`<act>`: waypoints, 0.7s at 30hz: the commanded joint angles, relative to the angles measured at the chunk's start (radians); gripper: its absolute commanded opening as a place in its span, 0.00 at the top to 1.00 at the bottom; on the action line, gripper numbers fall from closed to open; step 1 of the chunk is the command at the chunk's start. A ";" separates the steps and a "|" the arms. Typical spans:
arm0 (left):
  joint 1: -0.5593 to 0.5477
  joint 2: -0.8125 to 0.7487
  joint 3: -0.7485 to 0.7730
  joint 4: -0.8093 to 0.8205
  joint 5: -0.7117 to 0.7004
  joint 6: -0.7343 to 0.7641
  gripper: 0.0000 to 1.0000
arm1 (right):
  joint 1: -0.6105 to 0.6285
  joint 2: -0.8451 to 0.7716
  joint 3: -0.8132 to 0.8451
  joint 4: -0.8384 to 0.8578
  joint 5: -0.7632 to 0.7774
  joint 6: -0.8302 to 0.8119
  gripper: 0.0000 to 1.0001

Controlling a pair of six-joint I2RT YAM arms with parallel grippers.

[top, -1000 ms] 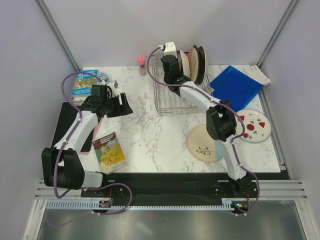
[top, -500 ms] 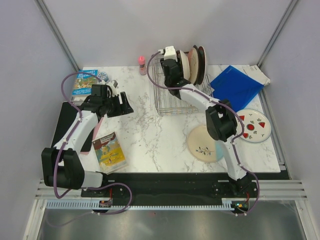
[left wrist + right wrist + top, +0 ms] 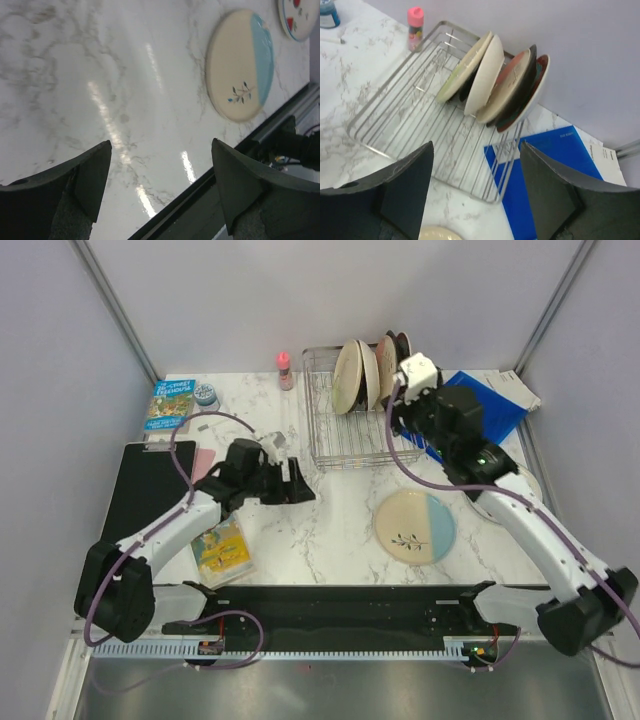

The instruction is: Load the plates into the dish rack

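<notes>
The dish rack (image 3: pixel 345 435) stands at the back of the marble table, with several plates (image 3: pixel 368 375) leaning upright at its far end. In the right wrist view they show as cream, black and dark-red-rimmed plates (image 3: pixel 495 75) on the rack's wires (image 3: pixel 420 115). A cream-and-light-blue plate (image 3: pixel 415 526) lies flat in front of the rack. A white plate with red shapes (image 3: pixel 300 17) peeks in beyond it. My right gripper (image 3: pixel 402 420) (image 3: pixel 476 146) hangs open and empty at the rack's right edge. My left gripper (image 3: pixel 300 485) (image 3: pixel 161 145) is open and empty over bare marble, left of the flat plate (image 3: pixel 240 65).
A blue folder (image 3: pixel 475 410) lies right of the rack, under my right arm. A pink-capped bottle (image 3: pixel 284 368) stands at the rack's back left corner. A book (image 3: pixel 172 405), a small tin (image 3: pixel 207 394), a black mat (image 3: pixel 140 490) and a booklet (image 3: pixel 222 550) occupy the left side.
My right gripper opened, left a cream plate standing in the rack, and drew back to the right. My left arm swung right and nearer, toward the table's middle.
</notes>
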 commanded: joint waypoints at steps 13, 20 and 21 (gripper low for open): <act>-0.349 0.445 0.141 0.369 0.052 -0.278 0.36 | -0.588 0.056 -0.141 -0.648 -0.722 0.254 0.28; -0.444 0.602 0.296 0.269 0.007 -0.306 0.41 | -0.632 -0.002 -0.201 -0.729 -0.709 0.145 0.27; -0.450 0.636 0.316 0.239 0.003 -0.306 0.45 | -0.637 -0.010 -0.201 -0.734 -0.706 0.121 0.27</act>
